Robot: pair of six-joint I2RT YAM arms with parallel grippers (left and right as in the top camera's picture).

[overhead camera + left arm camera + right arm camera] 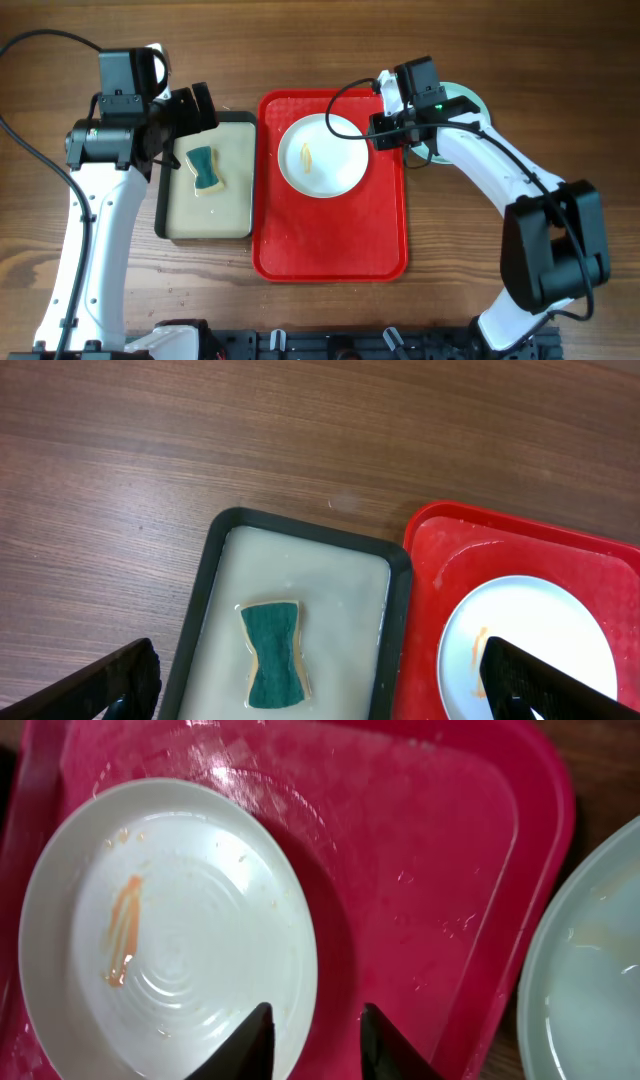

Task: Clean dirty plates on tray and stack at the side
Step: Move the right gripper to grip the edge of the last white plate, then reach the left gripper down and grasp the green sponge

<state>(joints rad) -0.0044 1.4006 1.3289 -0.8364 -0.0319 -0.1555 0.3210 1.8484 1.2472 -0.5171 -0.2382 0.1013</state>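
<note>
A white plate with a yellowish smear lies in the far half of the red tray. My right gripper is closing at the plate's right edge. In the right wrist view its jaws straddle the rim of the white plate, one finger over the plate and one over the red tray. A pale green plate lies on the table right of the tray, partly under the right arm, and also shows in the right wrist view. My left gripper is open and empty above the sponge.
A black-rimmed beige tray stands against the red tray's left side and holds a green sponge in shallow liquid. Bare wooden table lies around both trays. Cables run from both arms at the back.
</note>
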